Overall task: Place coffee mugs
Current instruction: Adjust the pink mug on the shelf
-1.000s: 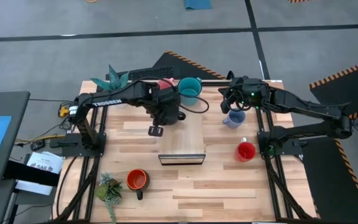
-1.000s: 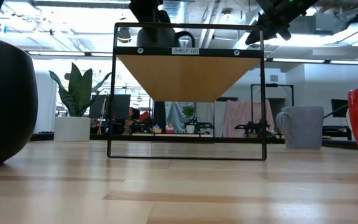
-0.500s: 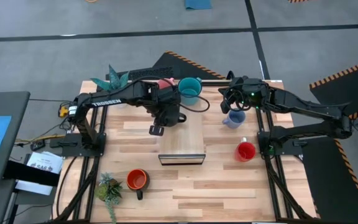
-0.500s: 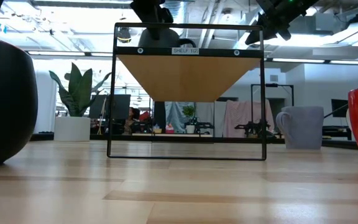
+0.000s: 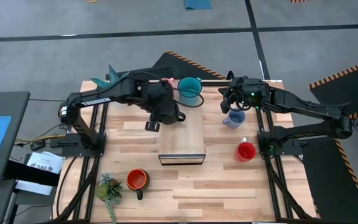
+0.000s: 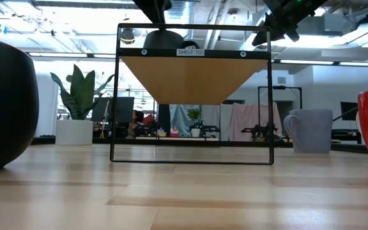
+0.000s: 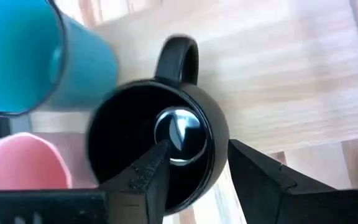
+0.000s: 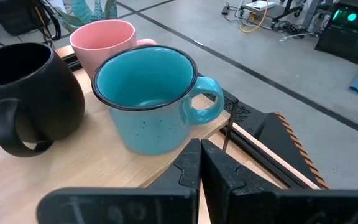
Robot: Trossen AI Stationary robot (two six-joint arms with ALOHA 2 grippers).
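Observation:
A black mug point(image 7: 160, 146) stands upright on the wooden top of the shelf point(image 5: 188, 140), next to a teal mug point(image 5: 189, 89) and a pink mug point(image 5: 165, 83). My left gripper point(image 7: 194, 155) is open above the black mug. One finger is over its hollow and the other is outside its wall, on the side away from the handle point(image 7: 179, 56). My right gripper point(image 8: 201, 152) is shut and hangs at the far right, above a pale blue mug point(image 5: 234, 118). On the table stand a red mug point(image 5: 245, 151) and an orange mug point(image 5: 137, 180).
The shelf is a black frame with a wooden top point(image 6: 193, 76), standing mid-table. One potted plant point(image 5: 109, 188) stands at the near left beside the orange mug, and another point(image 5: 112, 78) at the far left corner. Bare tabletop lies in front of the shelf.
My left gripper has risen a little off the black mug, and that arm has swung slightly toward the table's far edge. The black mug stays upright on the shelf top. The other mugs have kept still.

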